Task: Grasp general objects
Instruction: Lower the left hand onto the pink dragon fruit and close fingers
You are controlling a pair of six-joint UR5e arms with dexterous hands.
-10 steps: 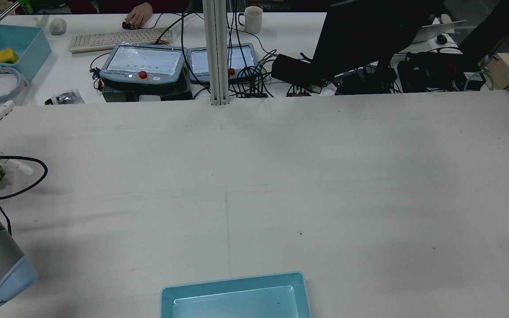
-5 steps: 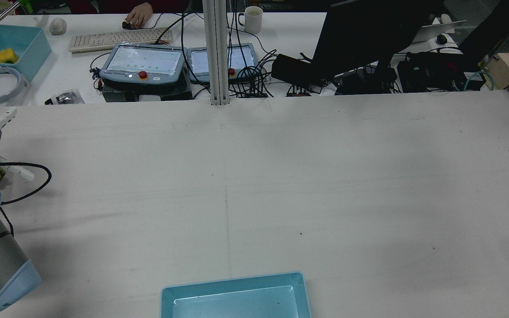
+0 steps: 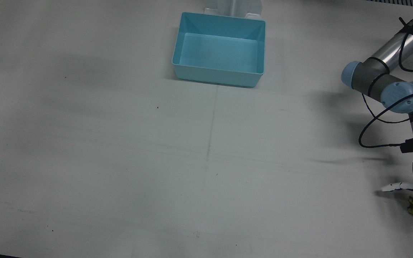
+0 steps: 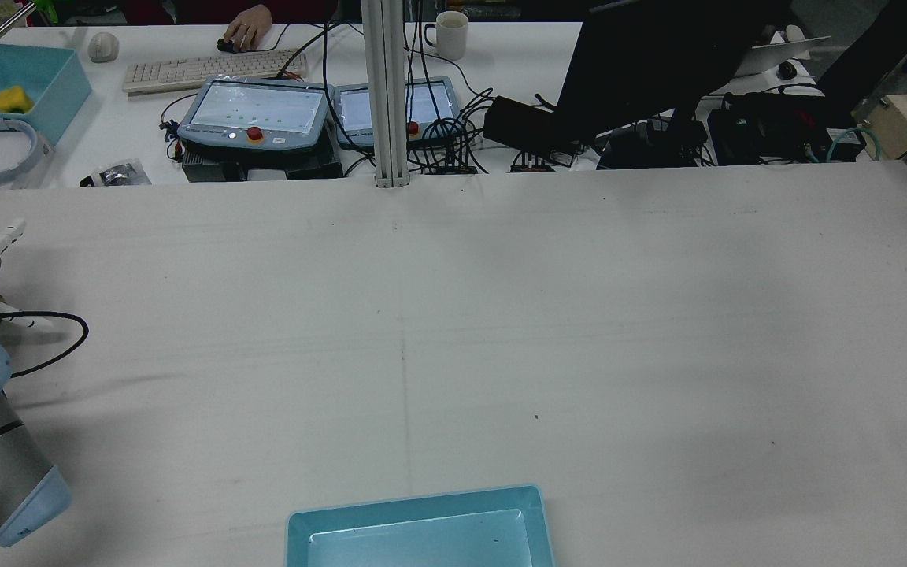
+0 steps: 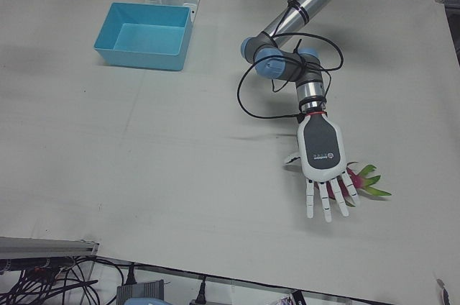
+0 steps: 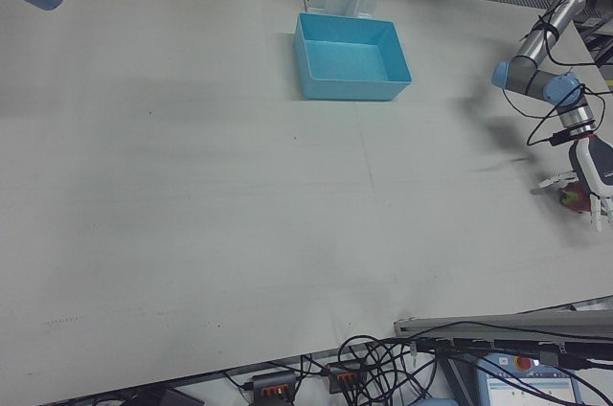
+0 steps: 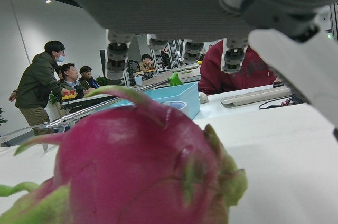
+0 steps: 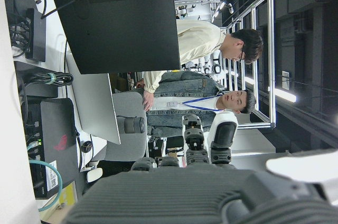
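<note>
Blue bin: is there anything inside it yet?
No. In the front view the blue bin shows only its bare floor, while the dragon fruit lies on the table under the left hand.

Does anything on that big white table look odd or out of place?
Nothing looks spilled or broken. The dragon fruit lies near the table's front edge, far from the empty blue bin, with the left hand spread open over it.
</note>
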